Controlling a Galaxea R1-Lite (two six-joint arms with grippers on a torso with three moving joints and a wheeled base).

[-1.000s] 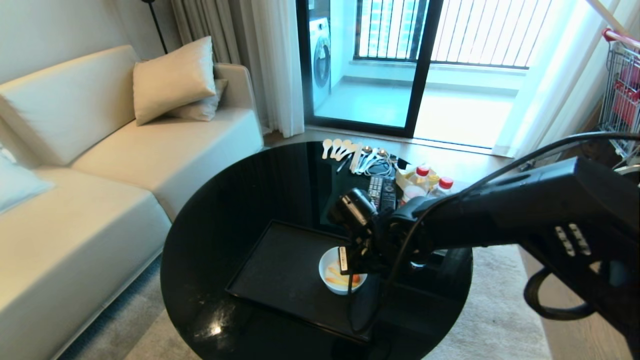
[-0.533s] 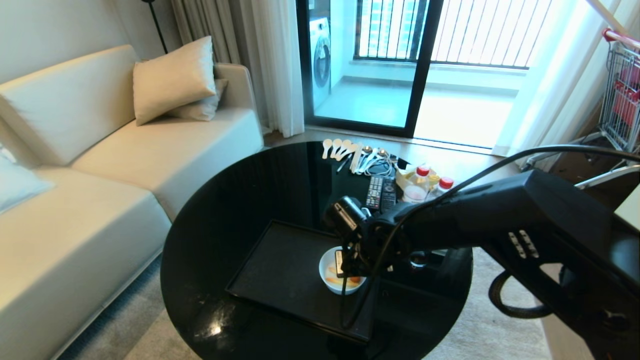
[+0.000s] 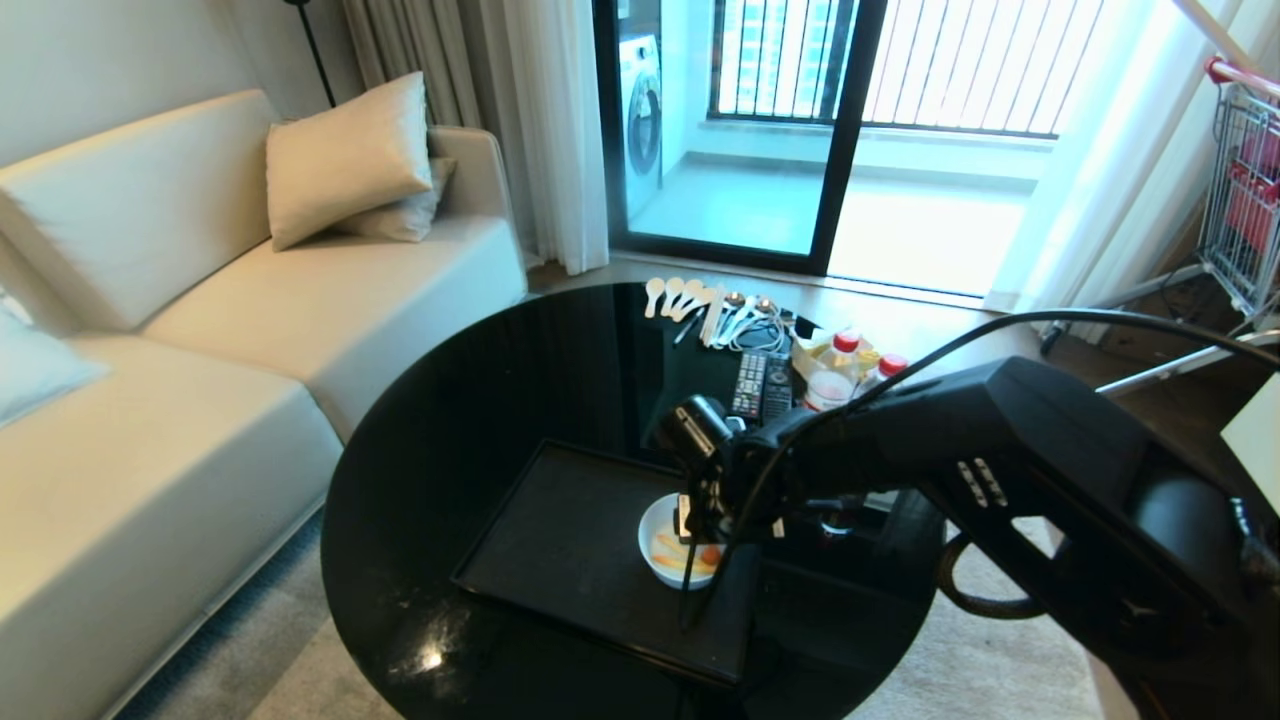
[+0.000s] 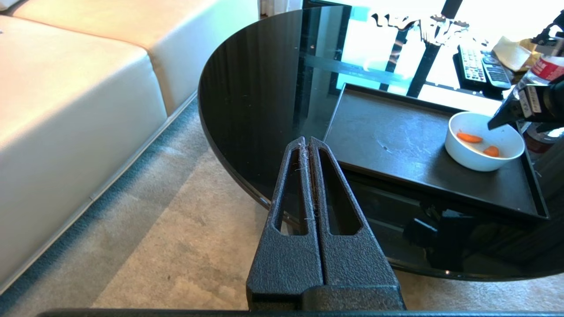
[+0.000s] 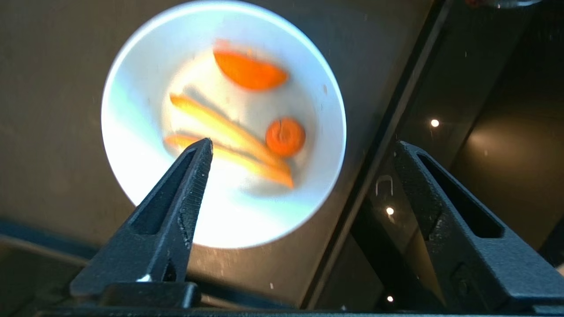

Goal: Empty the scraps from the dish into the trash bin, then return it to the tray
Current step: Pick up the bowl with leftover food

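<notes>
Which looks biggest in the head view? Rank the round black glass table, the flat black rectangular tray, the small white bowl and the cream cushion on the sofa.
1. Round black glass table
2. Flat black rectangular tray
3. Cream cushion, though it sits farther away, so its rank against the tray is unsure
4. Small white bowl

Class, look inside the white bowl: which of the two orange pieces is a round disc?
The round slice, lying beside the yellow strips in the bowl. The other orange piece is a wedge near the rim.
</notes>
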